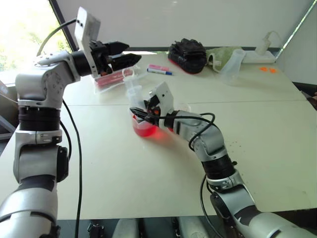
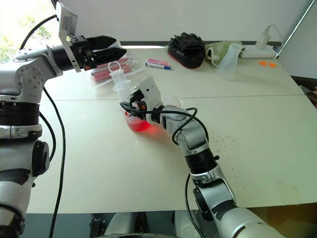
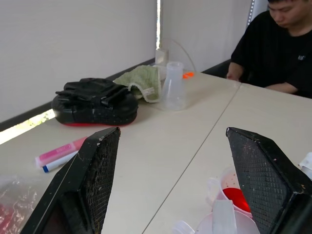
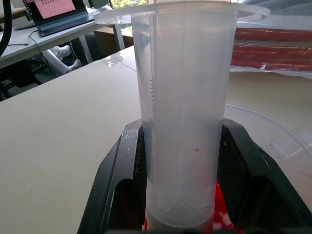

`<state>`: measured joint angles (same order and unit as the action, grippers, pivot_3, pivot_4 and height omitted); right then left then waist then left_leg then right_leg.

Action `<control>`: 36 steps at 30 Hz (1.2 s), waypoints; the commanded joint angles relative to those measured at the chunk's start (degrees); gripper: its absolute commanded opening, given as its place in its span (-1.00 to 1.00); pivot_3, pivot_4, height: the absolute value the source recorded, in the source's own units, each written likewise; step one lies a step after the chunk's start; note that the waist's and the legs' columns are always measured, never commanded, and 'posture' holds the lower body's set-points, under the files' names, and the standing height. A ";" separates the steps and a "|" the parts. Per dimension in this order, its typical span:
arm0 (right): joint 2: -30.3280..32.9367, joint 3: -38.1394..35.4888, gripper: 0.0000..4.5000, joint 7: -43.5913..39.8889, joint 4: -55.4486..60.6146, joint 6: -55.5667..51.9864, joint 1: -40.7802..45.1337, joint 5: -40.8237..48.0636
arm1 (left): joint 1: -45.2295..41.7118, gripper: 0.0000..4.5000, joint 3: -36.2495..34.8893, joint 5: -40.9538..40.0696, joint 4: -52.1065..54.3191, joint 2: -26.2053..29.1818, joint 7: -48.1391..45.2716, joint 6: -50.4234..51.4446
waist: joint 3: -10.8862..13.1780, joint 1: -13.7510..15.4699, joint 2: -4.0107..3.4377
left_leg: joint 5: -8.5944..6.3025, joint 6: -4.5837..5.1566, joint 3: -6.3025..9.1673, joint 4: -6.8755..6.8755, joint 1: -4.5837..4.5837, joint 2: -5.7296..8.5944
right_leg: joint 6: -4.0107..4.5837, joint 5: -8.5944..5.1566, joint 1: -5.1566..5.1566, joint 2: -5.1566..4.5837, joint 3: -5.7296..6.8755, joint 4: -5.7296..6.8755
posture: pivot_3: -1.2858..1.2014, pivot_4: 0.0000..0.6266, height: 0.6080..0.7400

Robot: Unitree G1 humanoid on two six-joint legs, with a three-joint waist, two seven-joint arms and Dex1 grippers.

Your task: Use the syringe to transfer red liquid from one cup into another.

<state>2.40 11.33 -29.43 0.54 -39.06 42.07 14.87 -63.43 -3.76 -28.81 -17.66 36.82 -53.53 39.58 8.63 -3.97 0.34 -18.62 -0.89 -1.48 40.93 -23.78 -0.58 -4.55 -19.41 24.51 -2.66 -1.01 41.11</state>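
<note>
The clear syringe stands nearly upright with its lower end in the wider cup, which holds red liquid. My right gripper is shut on the syringe barrel, one black finger on each side. The barrel looks clear, with red showing at its base. The ring-shaped plunger handle sticks up on top. My left gripper hovers just above and left of the ring, level, open with nothing between its fingers. The narrower cup stands right behind the right gripper.
A tall frosted beaker, a green cloth and a black glove-like bundle lie at the back. Markers and a plastic bag of red items sit near the left gripper. A person sits at the table's right side.
</note>
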 commanded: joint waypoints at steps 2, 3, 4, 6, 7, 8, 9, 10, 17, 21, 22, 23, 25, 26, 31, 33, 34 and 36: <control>-2.06 -1.48 -0.39 0.73 1.96 3.84 1.06 1.13 | -0.63 0.61 -2.58 -0.87 2.15 0.31 0.59 -0.15 | 0.00 0.00 0.00 | 0.00 0.00 0.00 0.00 0.00 0.00 | 0.00 0.00 0.01 0.00 0.00 0.00 | 0.03 -0.52 0.56; -2.20 -1.63 -0.39 0.86 1.89 4.98 1.12 0.83 | -0.43 0.61 -2.67 -0.94 2.33 0.29 0.68 -0.14 | 0.00 -0.01 0.00 | 0.00 0.00 0.00 0.00 0.00 0.00 | 0.00 0.00 0.01 0.00 0.00 0.00 | 0.03 -0.52 0.56; -2.29 -1.71 -0.39 0.94 1.82 5.84 1.15 0.62 | -0.29 0.61 -2.73 -0.98 2.46 0.28 0.73 -0.14 | 0.00 -0.01 0.00 | 0.00 0.00 0.00 0.00 0.00 0.00 | 0.00 0.00 0.01 0.00 0.00 0.00 | 0.03 -0.52 0.56; -2.79 -2.39 -0.39 1.67 1.73 6.92 1.20 0.82 | -0.06 0.61 -2.97 -1.21 2.65 0.22 1.05 -0.05 | 0.00 0.05 0.00 | 0.00 0.00 0.00 0.00 0.00 0.00 | 0.00 0.00 0.01 0.00 0.00 0.00 | 0.03 -0.52 0.56; -3.06 -2.78 -0.39 2.11 1.68 7.09 1.23 1.07 | 0.03 0.61 -3.10 -1.33 2.73 0.18 1.21 0.00 | 0.00 0.03 0.00 | 0.00 0.00 0.00 0.00 0.00 0.00 | 0.00 0.00 0.01 0.00 0.00 0.00 | 0.03 -0.52 0.56; -3.21 -3.10 -0.39 2.41 1.80 7.77 1.19 1.16 | 0.22 0.61 -3.50 -1.52 2.95 0.09 1.59 0.10 | 0.00 0.01 0.00 | 0.00 0.00 0.00 0.00 -0.01 0.00 | 0.00 0.00 0.01 -0.01 0.00 0.00 | 0.03 -0.52 0.56; -3.28 -3.31 -0.39 2.60 1.93 8.33 1.12 1.17 | 0.37 0.61 -3.92 -1.67 3.16 -0.01 1.92 0.27 | 0.00 0.03 0.00 | 0.00 0.00 0.00 0.00 0.00 0.00 | 0.00 0.00 0.01 0.00 0.00 0.00 | 0.03 -0.52 0.56; -3.30 -3.39 -0.39 2.65 2.01 8.74 1.06 1.11 | 0.49 0.61 -4.19 -1.79 3.33 -0.07 2.15 0.41 | 0.00 0.03 0.00 | 0.00 0.00 0.00 0.00 0.00 0.00 | 0.00 0.00 0.01 0.00 0.00 0.00 | 0.03 -0.52 0.56; -2.87 -3.76 -0.39 3.93 2.33 14.99 -0.14 -0.42 | 3.10 0.61 -7.68 -5.70 6.52 0.03 5.04 5.16 | 0.00 -0.04 0.00 | 0.00 0.00 0.00 0.00 0.00 0.00 | 0.00 0.00 0.01 -0.01 0.00 0.01 | 0.03 -0.52 0.56; -2.73 -4.29 -0.39 4.96 1.98 16.74 -0.54 -0.85 | 7.92 0.61 -10.55 -10.63 12.65 1.86 4.88 10.62 | 0.00 -0.07 0.00 | 0.00 0.00 0.00 0.00 0.00 -0.01 | 0.00 0.00 0.01 -0.01 -0.02 0.01 | 0.03 -0.52 0.56; -2.71 -4.43 -0.39 5.17 1.89 16.94 -0.55 -0.82 | 8.83 0.61 -11.56 -12.03 13.80 2.39 5.00 12.13 | 0.00 -0.12 0.00 | 0.00 0.00 0.00 0.00 0.00 -0.01 | 0.00 0.00 0.01 0.00 -0.02 0.01 | 0.03 -0.52 0.56; -2.64 -4.56 -0.39 5.24 1.83 17.18 -0.58 -0.79 | 9.66 0.61 -12.49 -13.41 14.90 2.91 5.09 13.56 | 0.00 -0.10 0.00 | 0.00 0.00 0.00 -0.02 0.00 -0.02 | 0.00 0.00 0.02 0.00 -0.01 0.00 | 0.03 -0.52 0.56; -2.52 -5.04 -0.39 5.38 1.57 17.49 -0.40 -0.68 | 11.78 0.61 -15.09 -16.55 17.19 4.58 5.49 17.13 | 0.00 -0.08 0.00 | 0.00 0.00 0.01 -0.01 0.00 -0.02 | 0.00 0.00 0.02 0.00 -0.01 0.01 | 0.03 -0.52 0.56; -2.49 -5.26 -0.39 5.44 1.39 17.71 -0.26 -0.68 | 12.75 0.61 -16.22 -17.74 18.07 5.33 5.75 18.39 | 0.00 -0.08 0.00 | 0.00 0.00 0.01 -0.01 0.00 -0.02 | 0.00 0.00 0.02 0.00 -0.01 0.01 | 0.03 -0.52 0.56; -2.30 -6.36 -0.39 5.73 0.33 18.15 0.91 -0.33 | 18.16 0.61 -20.58 -22.78 22.47 8.61 6.70 23.17 | 0.00 0.00 0.00 | 0.00 0.00 0.01 -0.01 -0.01 -0.01 | 0.00 0.00 0.01 0.00 -0.02 0.01 | 0.03 -0.52 0.56; -2.20 -6.75 -0.39 5.70 0.16 18.05 1.33 -0.08 | 21.33 0.61 -21.63 -24.19 24.66 9.51 6.63 23.95 | 0.00 0.03 0.00 | 0.00 0.00 0.01 -0.01 -0.01 -0.01 | 0.00 0.00 0.01 0.00 -0.02 0.01 | 0.03 -0.52 0.56; -2.16 -6.91 -0.39 5.61 0.13 18.04 1.46 0.00 | 22.62 0.61 -22.00 -24.71 25.51 9.66 6.72 23.97 | 0.00 0.04 0.00 | 0.00 0.00 0.01 -0.01 -0.01 -0.01 | 0.00 0.00 0.01 0.00 -0.02 0.01 | 0.03 -0.52 0.56; -2.14 -7.17 -0.39 5.43 0.12 17.91 1.62 0.20 | 24.17 0.61 -22.48 -25.55 26.49 9.56 7.18 23.74 | 0.00 0.12 0.00 | 0.00 0.00 0.02 -0.01 -0.01 -0.01 | 0.00 0.00 0.01 0.00 -0.02 0.01 | 0.03 -0.52 0.56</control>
<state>0.50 4.91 -23.91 -0.64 -22.50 41.54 14.08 -38.86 -24.03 -52.59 6.43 45.56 -46.71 63.65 8.63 -3.85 0.35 -18.62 -0.89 -1.46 40.92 -23.79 -0.59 -4.54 -19.41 24.51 -2.67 -1.03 41.11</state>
